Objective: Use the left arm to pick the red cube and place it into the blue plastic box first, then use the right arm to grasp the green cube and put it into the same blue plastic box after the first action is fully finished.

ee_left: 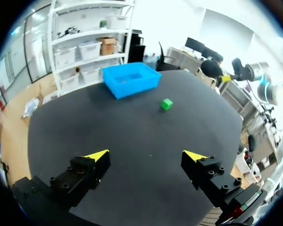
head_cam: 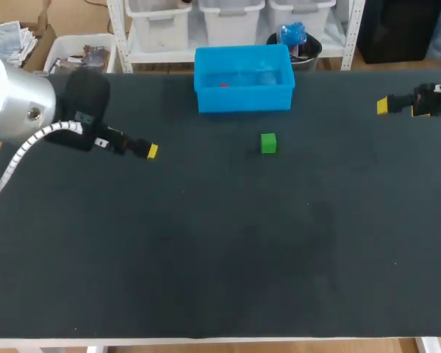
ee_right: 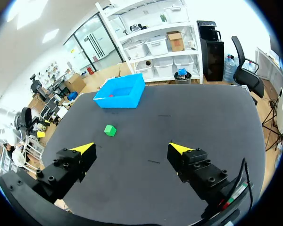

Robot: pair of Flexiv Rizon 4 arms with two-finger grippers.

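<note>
red cube (head_cam: 223, 84) sitting inside the blue plastic box (head_cam: 244, 100) at the table's (head_cam: 206, 243) 12 o'clock edge, green cube (head_cam: 268, 143) sitting at the box's 5 o'clock, left jaws hanging wide open and empty around 9 o'clock, right jaws gaping empty too around 2 o'clock

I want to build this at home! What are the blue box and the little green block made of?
Blue box: looks like plastic, smooth, faintly glossy, thin walls. Green block: even matte colour, crisp edges; plastic, wood or foam, I cannot tell which.
</note>
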